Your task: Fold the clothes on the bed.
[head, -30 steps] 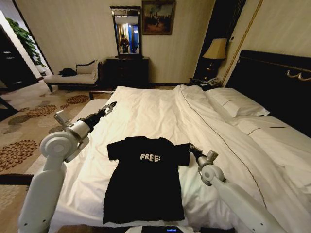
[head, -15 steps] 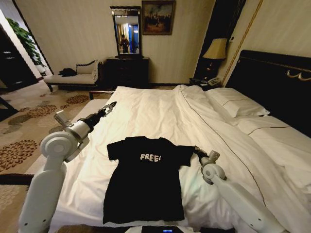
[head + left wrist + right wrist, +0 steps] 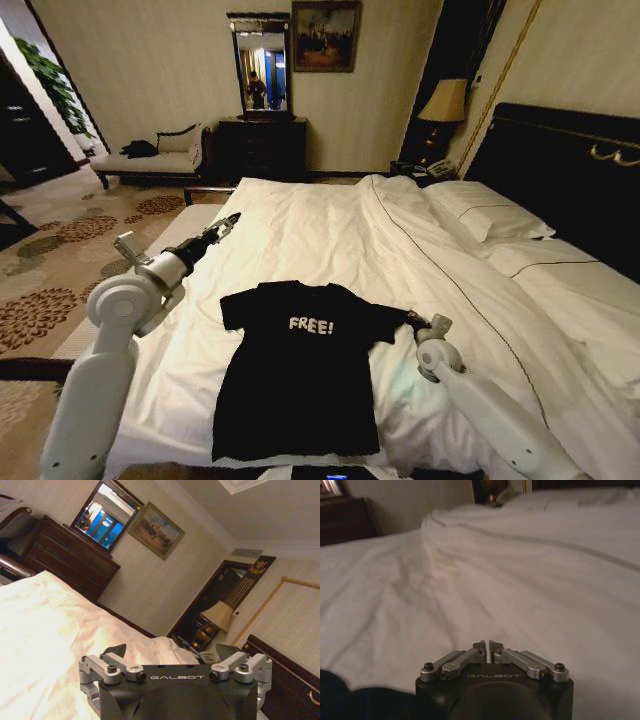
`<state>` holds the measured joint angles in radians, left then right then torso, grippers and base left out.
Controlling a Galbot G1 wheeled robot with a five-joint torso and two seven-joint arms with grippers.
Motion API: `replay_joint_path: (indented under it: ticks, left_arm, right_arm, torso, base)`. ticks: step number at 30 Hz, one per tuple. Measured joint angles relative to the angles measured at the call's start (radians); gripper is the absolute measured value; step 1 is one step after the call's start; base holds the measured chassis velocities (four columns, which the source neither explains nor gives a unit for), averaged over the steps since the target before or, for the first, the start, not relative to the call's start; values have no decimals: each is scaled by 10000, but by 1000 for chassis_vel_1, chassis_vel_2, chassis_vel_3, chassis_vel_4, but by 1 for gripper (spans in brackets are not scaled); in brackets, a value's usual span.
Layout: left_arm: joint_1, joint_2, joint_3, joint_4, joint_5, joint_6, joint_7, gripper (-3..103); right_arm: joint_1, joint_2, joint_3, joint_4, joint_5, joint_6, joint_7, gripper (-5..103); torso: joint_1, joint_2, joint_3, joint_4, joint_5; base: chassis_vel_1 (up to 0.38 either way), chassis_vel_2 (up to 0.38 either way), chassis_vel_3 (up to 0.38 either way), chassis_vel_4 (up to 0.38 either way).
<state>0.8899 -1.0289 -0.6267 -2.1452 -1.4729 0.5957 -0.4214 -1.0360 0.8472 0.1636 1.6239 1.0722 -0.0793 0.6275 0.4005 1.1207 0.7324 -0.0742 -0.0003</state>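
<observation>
the jaws of the left gripper (image 3: 231, 219) stand wide open and hold nothing; in the left wrist view (image 3: 171, 654) the two tips are far apart, above the duvet. the jaws of the right gripper (image 3: 409, 318) are closed, tips touching in the right wrist view (image 3: 488, 645), and whether cloth is pinched between them i cannot tell.

the bed (image 3: 330, 235) is very wide, with a white duvet, white pillows (image 3: 485, 212) on the robot's right, and a dark headboard (image 3: 570, 170) behind them.

the t-shirt (image 3: 300, 370) is black with white "free!" letters and lies flat, face up, on the near part of the bed. its long axis runs from the robot outward: the collar points away from the robot, the hem is at the near edge. both sleeves are spread sideways.

the left gripper is raised over the bed, well apart from the left sleeve. the right gripper sits at the end of the right sleeve, low on the duvet.
</observation>
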Motion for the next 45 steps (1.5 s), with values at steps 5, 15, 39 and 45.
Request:
replay_joint_path:
  ticks: [5,15,39,45]
  left_arm:
    - [54,-37,-67,53,0,-6,51,100]
    - [-7,-163,-334,-324,-530,-111,53,100]
    - [-154,-137,-822,-727,-1174,-126,-18,100]
    - [-132,-151,-790,-722,-1137,-111,-18,100]
  right_arm:
    - [-574,23,641,455,-1047,44,297,22]
    - [-2604,329,1113,2477,1392,-436,1824,61]
    - [-2330,1491,1196,2629,3592,59,1515,79]
    - [-2402,1533,1230,2654,3559,63,1513,52]
  torso:
    - [0,0,0,-1,0]
    - [-3,1,-1,-6,3]
    - [0,1,0,-1,2]
    - [0,0,0,0,2]
  base:
    - [0,0,0,0]
    - [0,0,0,0]
    - [0,0,0,0]
    - [0,0,0,0]
